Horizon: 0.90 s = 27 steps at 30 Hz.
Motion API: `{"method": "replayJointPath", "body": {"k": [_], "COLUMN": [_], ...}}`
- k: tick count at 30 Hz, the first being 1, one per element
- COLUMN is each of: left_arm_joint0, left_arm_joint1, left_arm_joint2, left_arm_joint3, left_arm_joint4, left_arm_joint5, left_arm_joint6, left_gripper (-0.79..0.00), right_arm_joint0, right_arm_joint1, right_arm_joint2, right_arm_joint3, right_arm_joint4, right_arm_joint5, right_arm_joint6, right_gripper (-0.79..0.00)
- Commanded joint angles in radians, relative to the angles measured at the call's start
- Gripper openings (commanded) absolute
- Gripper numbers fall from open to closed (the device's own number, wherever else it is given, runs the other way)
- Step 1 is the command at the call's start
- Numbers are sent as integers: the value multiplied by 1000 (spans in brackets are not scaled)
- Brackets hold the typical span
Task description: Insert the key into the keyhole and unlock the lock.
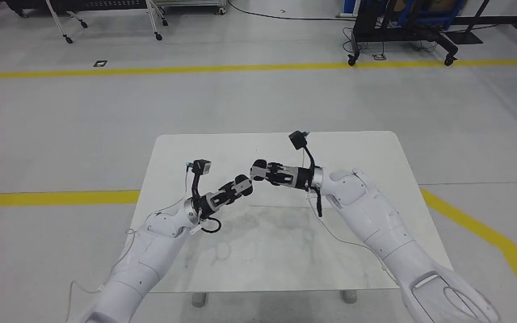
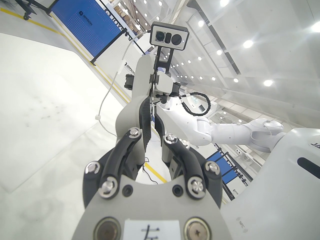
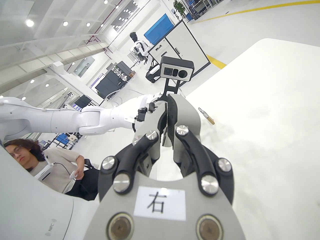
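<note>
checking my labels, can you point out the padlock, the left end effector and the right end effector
padlock (image 3: 210, 120), right wrist view, on its brass body
left end effector (image 2: 152, 106), left wrist view, midway between its fingertips
right end effector (image 3: 166, 106), right wrist view, midway between its fingertips

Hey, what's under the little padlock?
The padlock seems to lie straight on the white table. Its own body covers the contact, so anything thin beneath cannot be seen.
</note>
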<state>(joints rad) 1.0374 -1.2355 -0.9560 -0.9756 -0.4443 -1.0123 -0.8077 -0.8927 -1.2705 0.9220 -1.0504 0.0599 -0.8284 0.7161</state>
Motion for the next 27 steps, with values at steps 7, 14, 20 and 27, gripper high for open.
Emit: {"method": "replayJointPath", "body": {"k": [7,14,20,27], "left_arm_joint0": [0,8,19,-10], "left_arm_joint1": [-9,-12,-1,32], "left_arm_joint2": [-9,-37,-58,-28], "left_arm_joint3": [8,4,-23,9], "left_arm_joint4": [24,35,78,138], "left_arm_joint5": [0,0,0,70], "left_arm_joint6": [0,0,0,-70], "left_gripper": [-785,-785,-785,-785], "right_arm_joint0": [-3,-6,-5,-9], "right_arm_joint1": [2,5,16,52], "right_arm_joint2": [1,6,25,82], "right_arm_joint3": [-4,-1,-1,-14], "right_arm_joint4": [0,-3,-52,-243], "right_arm_joint5": [-2,-1,-18,-61], "right_arm_joint6": [6,6,20,62], "right_gripper": [-785,-385,0,0]}}
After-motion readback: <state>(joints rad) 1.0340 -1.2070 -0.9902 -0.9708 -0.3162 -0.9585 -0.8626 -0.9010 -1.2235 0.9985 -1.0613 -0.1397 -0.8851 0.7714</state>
